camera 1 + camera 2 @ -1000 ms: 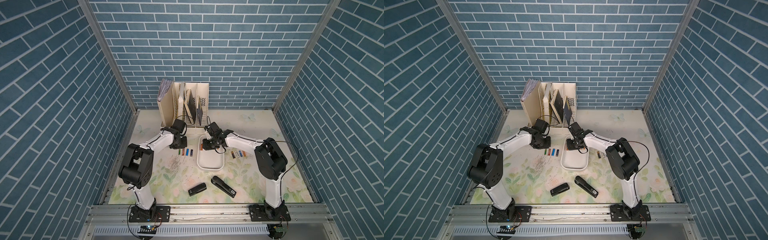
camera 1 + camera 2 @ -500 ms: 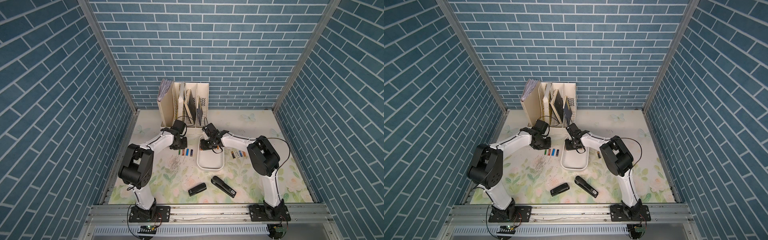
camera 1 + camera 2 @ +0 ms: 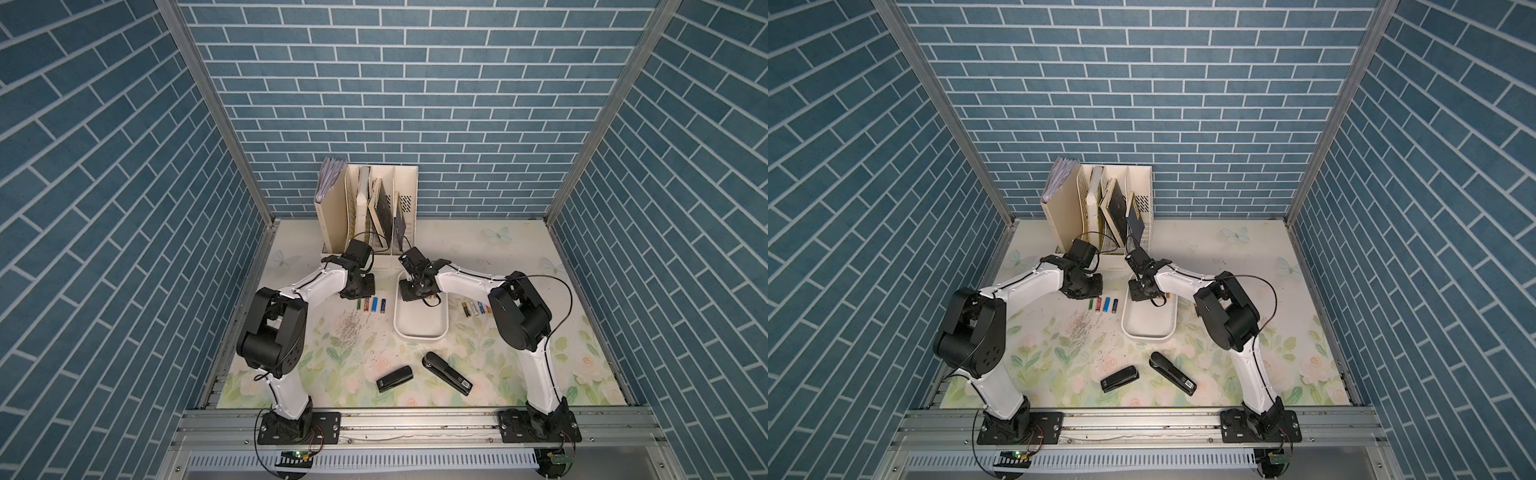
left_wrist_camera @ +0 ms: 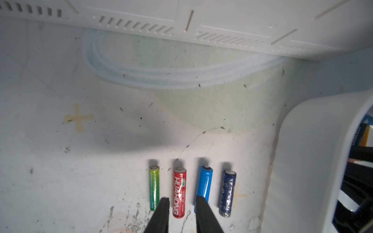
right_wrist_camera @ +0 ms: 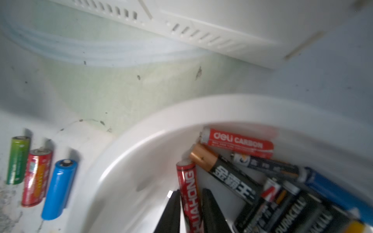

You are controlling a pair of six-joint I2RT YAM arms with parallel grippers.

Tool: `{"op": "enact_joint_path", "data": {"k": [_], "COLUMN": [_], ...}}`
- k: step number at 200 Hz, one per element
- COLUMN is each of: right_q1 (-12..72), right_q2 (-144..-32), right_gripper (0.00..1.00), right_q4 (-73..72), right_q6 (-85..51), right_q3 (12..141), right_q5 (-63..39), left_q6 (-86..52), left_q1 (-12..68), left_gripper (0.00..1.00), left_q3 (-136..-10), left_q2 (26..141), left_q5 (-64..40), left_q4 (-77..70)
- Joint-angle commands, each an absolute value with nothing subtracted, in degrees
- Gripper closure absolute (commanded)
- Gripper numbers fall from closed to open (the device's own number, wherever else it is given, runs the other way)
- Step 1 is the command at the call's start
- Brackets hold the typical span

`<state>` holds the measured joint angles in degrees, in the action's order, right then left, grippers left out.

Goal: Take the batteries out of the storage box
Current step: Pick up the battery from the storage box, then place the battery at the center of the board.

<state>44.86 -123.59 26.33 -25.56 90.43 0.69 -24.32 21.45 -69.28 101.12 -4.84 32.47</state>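
Nearest the camera is a silver aluminium rail [image 3: 415, 424] with both arm bases bolted on. Past it is a table under a pale floral mat [image 3: 519, 374], pretty scuffed. On the mat sit a short black stapler [image 3: 395, 378], a longer black stapler [image 3: 447, 372] just beside it, and a scatter of loose silver staples [image 3: 349, 328] further in on the left arm's side. Blue brick-pattern walls [image 3: 395, 83] close in three sides.

Mid-table is the shallow white plastic storage box [image 3: 415, 322]. Its near half is bare and the batteries [image 5: 262, 181] are heaped at the far end: red, black-and-gold, dark and blue ones. The right gripper [image 5: 191, 190] is down in there, straddling a red HUAHONG cell in the box [image 5: 186, 173].

Just left of the box is a neat row of four cells [image 3: 371, 304]: green, red, light blue, dark blue. The left gripper [image 4: 182, 198] is set narrow and hovers above the cells on the mat [image 4: 179, 187]. It isn't gripping. A second little row of cells [image 3: 473, 308] lies right of the box.

At the back wall stands a tall cream file holder [image 3: 332, 220] with books [image 3: 382, 208] in its slots.
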Motion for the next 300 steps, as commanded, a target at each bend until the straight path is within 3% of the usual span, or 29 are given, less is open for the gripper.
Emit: {"op": "enact_joint_path", "data": {"k": [1,69,208,300], "right_q1": [45.1,45.1,44.3,31.4], "right_q2": [-124.4,-125.2,-110.1,-95.4], "right_gripper": [0.77,0.81,0.82,0.82], "right_q4": [32.6,33.3,37.7,40.4], "right_q6": [-22.3,-19.3,-19.6,-16.1], "right_q3": [90.9,91.9,88.9,73.5], "right_q5": [6.6,3.2,-3.4,-1.4], "left_q6": [-24.6,-24.7,-24.5,-24.3], "left_q1": [22.0,22.1,22.1,22.1], "left_gripper": [0.71,0.71,0.71,0.71], "left_q3": [-68.9,-68.8,-69.2,-70.0], "left_q2": [100.3,100.1,100.5,101.0], "left_q5": [-5.2,-5.0,-4.8,-5.1], "left_q4": [32.6,32.9,32.8,33.0]}}
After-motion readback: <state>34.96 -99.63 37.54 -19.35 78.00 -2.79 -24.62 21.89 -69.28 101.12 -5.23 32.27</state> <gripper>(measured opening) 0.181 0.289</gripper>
